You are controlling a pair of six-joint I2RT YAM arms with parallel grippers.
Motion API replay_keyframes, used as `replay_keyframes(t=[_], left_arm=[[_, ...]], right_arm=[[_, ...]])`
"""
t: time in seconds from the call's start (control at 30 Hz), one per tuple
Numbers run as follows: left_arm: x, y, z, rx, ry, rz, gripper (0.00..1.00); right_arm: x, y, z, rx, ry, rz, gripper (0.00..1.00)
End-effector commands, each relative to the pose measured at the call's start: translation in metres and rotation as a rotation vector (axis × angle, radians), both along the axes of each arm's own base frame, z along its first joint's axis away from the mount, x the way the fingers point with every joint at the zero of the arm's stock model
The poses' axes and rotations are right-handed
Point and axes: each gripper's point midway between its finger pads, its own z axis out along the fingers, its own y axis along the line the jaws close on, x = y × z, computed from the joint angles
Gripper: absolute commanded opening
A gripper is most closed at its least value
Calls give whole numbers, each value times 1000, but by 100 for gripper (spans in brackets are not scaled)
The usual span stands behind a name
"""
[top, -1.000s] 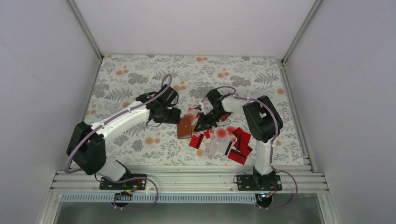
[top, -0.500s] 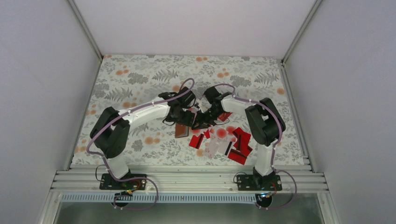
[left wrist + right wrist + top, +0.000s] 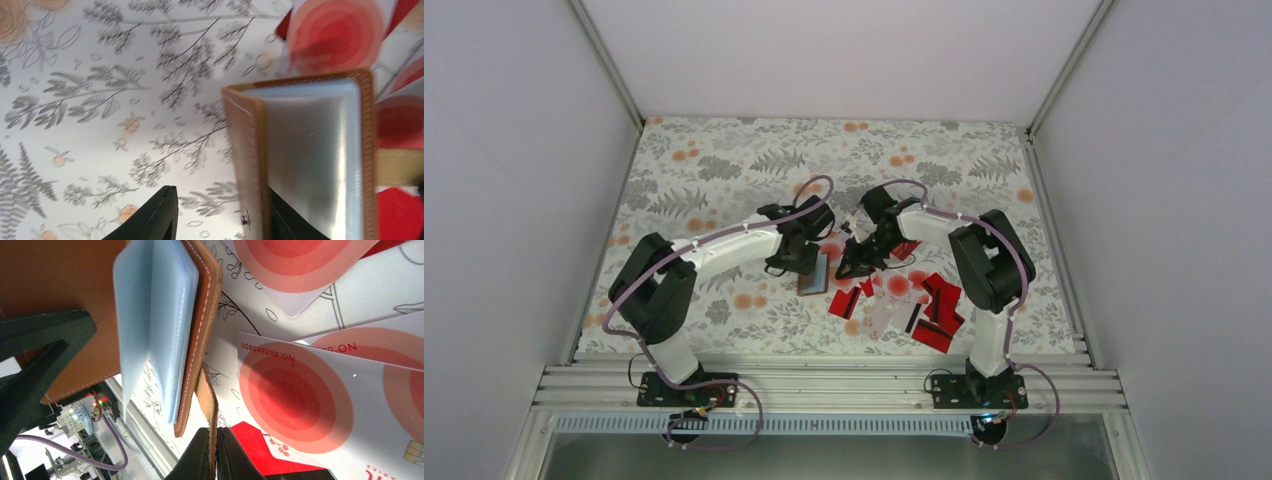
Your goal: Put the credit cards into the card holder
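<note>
Pinching card holder [image 3: 201,305] edge (cards [image 3: 295,395] alongside)

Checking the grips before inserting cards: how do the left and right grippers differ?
The right gripper is shut; the left gripper is open. The right gripper pinches the strap of the card holder; the left gripper straddles its cover edge. Both are at the same card holder.

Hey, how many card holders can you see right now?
1. The card holder is opened up, just left of the scattered credit cards. No other one shows, though one could be hidden from these views.
</note>
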Motion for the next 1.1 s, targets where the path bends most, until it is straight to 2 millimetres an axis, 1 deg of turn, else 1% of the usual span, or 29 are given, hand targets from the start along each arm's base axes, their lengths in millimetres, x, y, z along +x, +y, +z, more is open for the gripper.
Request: replay_keyframes(t=[0.0,0.07,0.13,0.17,0.2,0.27,0.3,0.33,0.4,0.5,0.63,0.67,0.9,0.93,0.97,1.03,1.07], left_arm=[[-5,24,7,22,-32,58,37],[-7,28,7,12,-35,69,34],[-8,34,2,14,-24,81,28],[-10,35,1,13,-22,81,24],[-10,36,1,6,-25,83,18],[-11,37,-1,-11,-25,88,8],[-11,38,-2,-23,-25,93,4],[-11,38,-3,-37,-22,96,3],[-11,36,-1,-60,-22,96,2],[-9,31,7,-83,-31,98,2],[-7,27,16,-106,-33,104,2],[-7,26,17,-111,-31,104,2],[-7,23,22,-123,-26,106,2],[-7,22,22,-128,-24,107,2],[-7,21,22,-135,-21,106,2],[-8,19,21,-146,-16,102,2],[-9,19,21,-150,-15,101,2]], right_arm=[[-2,-1,-1,-18,-22,27,4],[-2,-1,-4,-22,-21,27,4],[-1,0,-6,-23,-20,30,4],[-1,-1,-8,-26,-18,29,4],[-1,-1,-9,-27,-17,30,4],[0,0,-10,-30,-16,29,4],[1,0,-10,-31,-18,29,4],[1,0,-9,-30,-21,29,4],[2,1,-8,-31,-20,30,7],[7,3,3,-21,-41,30,20],[13,5,25,-5,-77,36,33],[13,5,31,-6,-85,38,36],[16,-8,70,-48,-163,34,41],[15,-6,77,-27,-164,35,44],[13,-2,84,4,-160,33,45],[10,7,95,71,-144,28,45],[9,10,96,93,-130,18,44]])
